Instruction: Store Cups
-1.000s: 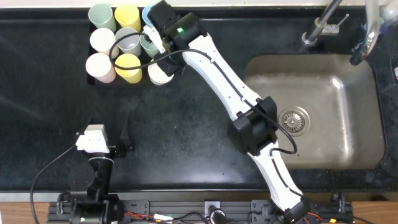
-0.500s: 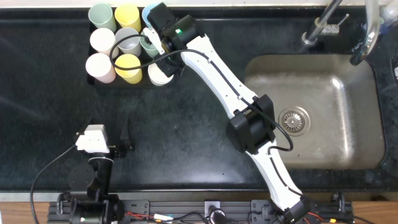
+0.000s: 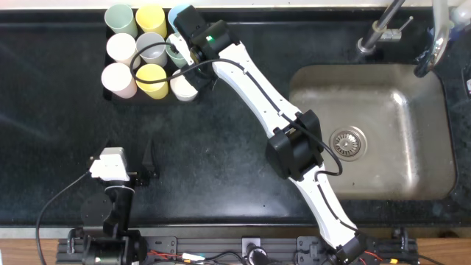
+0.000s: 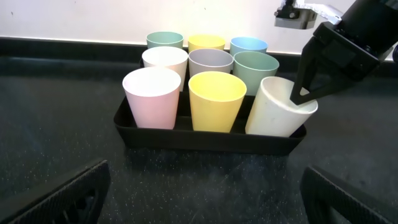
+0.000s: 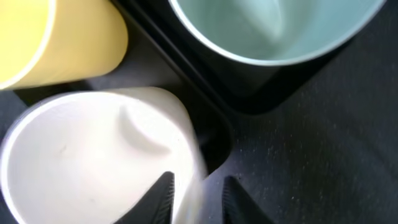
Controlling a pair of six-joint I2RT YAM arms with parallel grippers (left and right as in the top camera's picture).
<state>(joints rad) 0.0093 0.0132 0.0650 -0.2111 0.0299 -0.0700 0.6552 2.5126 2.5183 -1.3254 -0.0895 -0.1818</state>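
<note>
Nearest the arm bases, in the lower left of the top view, the left end effector (image 3: pixel 147 163) hung over the dark desk (image 3: pixel 221 169) with its fingers spread wide and holding nothing. Farther up, in the upper left of the top view, a black tray (image 4: pixel 205 142) stood on the desk with nine cups in three rows of three.

Its near row held a pink cup (image 4: pixel 152 96), a yellow cup (image 4: pixel 216 99) and a white cup (image 4: pixel 280 112). The white cup sat in the near right corner, tilted, its mouth leaning out over the tray's right end. The right end effector (image 4: pixel 306 87) was opening at that cup's rim, with one finger (image 5: pixel 163 193) inside the mouth and the other outside the wall. The right arm reached diagonally up across the desk from the bottom right.

Behind them stood another white cup (image 4: pixel 165 62), a grey cup (image 4: pixel 211 62) and a green cup (image 4: pixel 256 67), all upright. The far row held a green one (image 4: pixel 165 40), a yellow one (image 4: pixel 206 42) and a blue one (image 4: pixel 249 45).

A steel sink (image 3: pixel 412 154) filled the right of the top view.
</note>
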